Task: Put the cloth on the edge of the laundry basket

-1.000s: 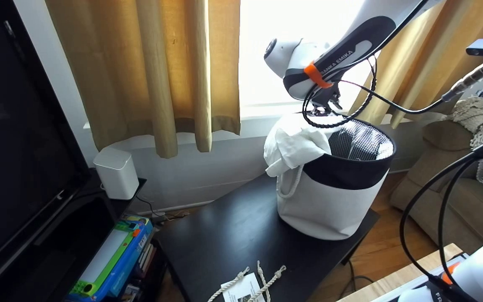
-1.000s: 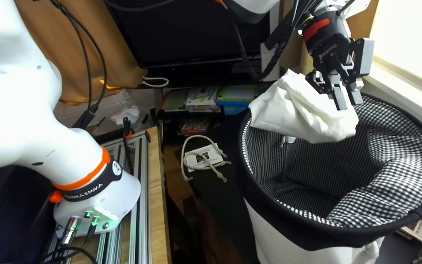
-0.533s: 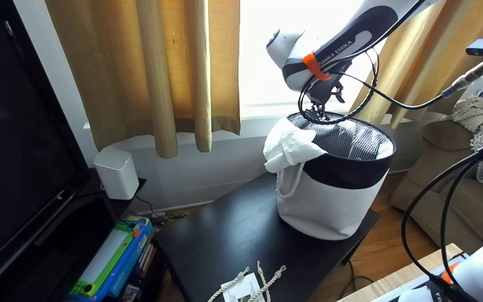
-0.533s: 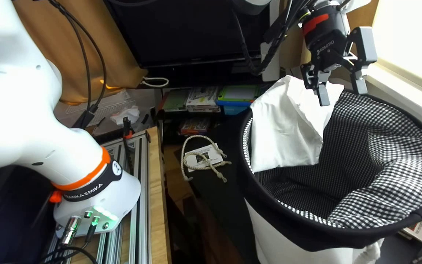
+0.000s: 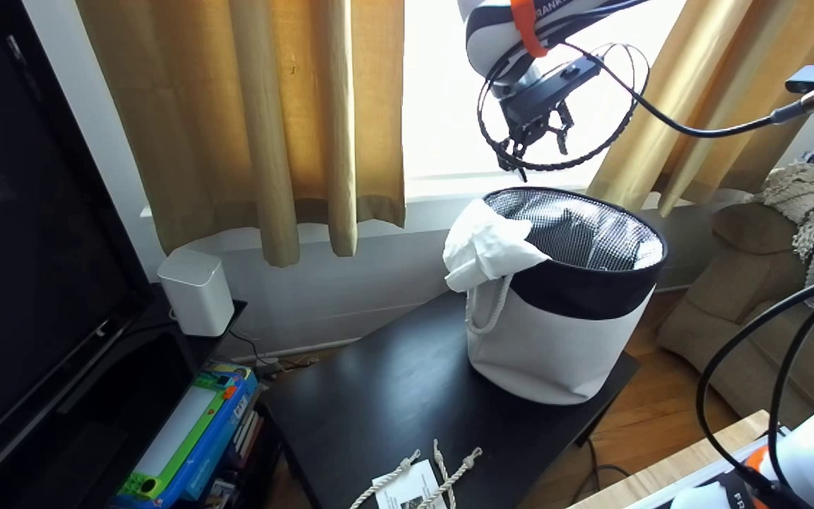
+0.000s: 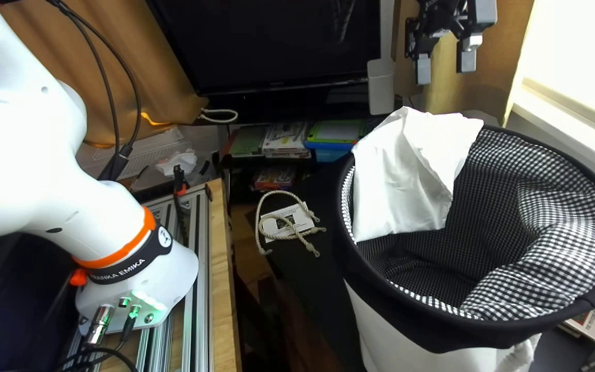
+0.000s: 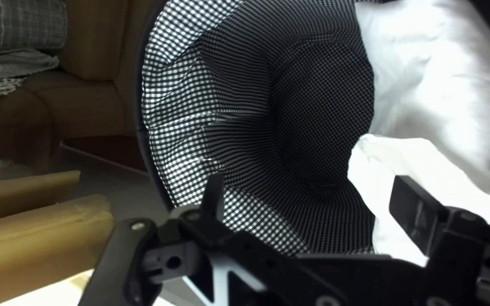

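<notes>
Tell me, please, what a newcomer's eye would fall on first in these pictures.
Probably the white cloth, draped over the rim of the big basket that stands on a black table. Next comes the gripper, jaws apart and holding nothing, above the basket and, in an exterior view, against a bright window. Yellow curtains hang on both sides of that window.

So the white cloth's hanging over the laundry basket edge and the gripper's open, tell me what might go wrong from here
The white cloth hangs over the edge of the laundry basket, part inside and part outside, with no clip visible, so it might slide either way. The open gripper is clear of it, but a dip might brush it loose. The black cable loop near the gripper could also snag the cloth.
</notes>
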Motion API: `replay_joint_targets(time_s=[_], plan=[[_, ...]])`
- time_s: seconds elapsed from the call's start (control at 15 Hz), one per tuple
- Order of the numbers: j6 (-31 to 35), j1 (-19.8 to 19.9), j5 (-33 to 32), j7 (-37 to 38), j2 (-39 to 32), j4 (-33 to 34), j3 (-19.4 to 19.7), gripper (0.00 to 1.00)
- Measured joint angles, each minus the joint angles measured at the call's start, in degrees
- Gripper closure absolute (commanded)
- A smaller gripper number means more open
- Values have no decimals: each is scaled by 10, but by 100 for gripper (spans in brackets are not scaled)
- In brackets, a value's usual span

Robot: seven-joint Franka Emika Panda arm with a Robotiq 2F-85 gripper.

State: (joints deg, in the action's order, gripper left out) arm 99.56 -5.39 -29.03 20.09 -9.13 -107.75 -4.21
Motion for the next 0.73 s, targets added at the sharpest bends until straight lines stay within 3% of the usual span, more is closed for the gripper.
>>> replay_joint_targets(time_s=[0.73], plan=[[-9, -23, 95, 58, 52, 46, -18, 0]])
